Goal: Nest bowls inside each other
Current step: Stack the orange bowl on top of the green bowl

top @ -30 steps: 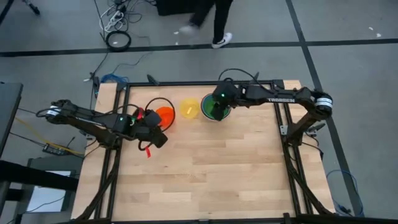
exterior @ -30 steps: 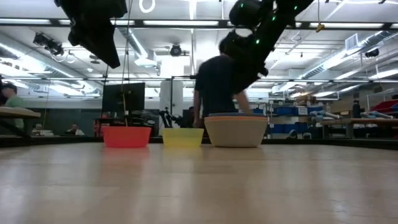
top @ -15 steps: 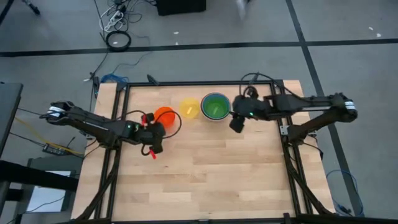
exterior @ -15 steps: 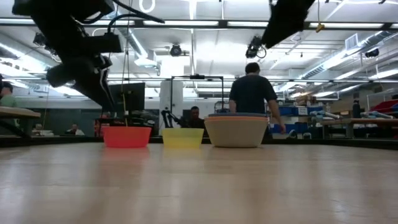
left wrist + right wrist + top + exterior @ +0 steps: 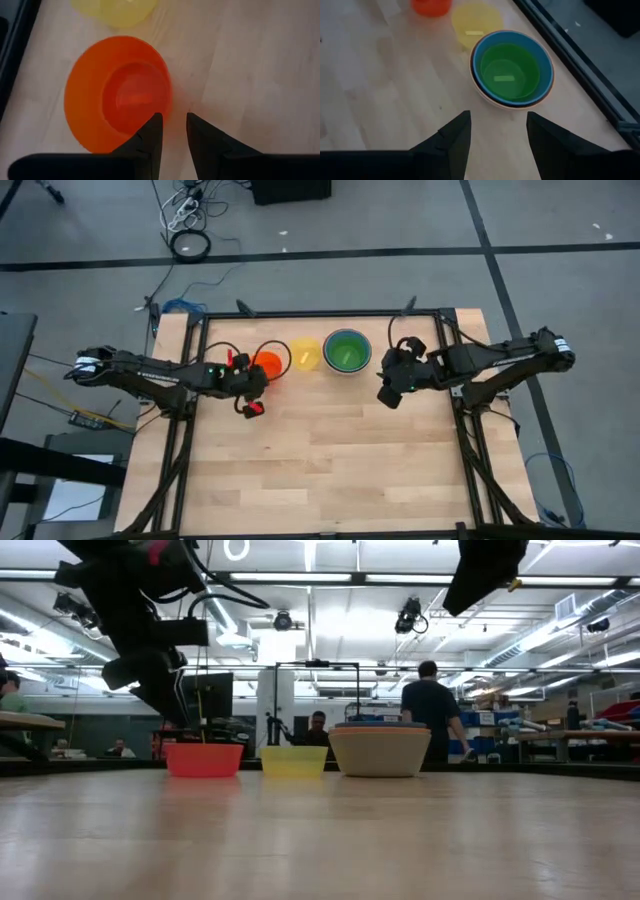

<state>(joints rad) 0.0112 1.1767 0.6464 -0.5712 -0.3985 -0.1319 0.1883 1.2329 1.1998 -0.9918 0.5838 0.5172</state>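
Three groups of bowls stand in a row near the table's far edge. A red-orange bowl (image 5: 268, 365) is at the left and a yellow bowl (image 5: 305, 355) in the middle. At the right is a nested stack (image 5: 347, 352): a green bowl (image 5: 510, 70) inside a blue bowl (image 5: 547, 65), with a light orange bowl (image 5: 380, 752) outermost. My left gripper (image 5: 174, 122) hovers open just above the red-orange bowl's (image 5: 117, 95) near rim, one finger over the rim and one outside. My right gripper (image 5: 498, 125) is open, raised above the table on the stack's near right side.
A black frame rail (image 5: 580, 60) runs close behind the bowls along the far edge. Bare wooden tabletop (image 5: 330, 460) stretches toward the near edge. People (image 5: 430, 705) stand in the room beyond the table.
My left gripper has come down toward the red-orange bowl and rolled about its own axis, staying open. My right gripper has drawn away from above the stack, toward the table's right and near edges, and risen, also open. The bowls have not moved.
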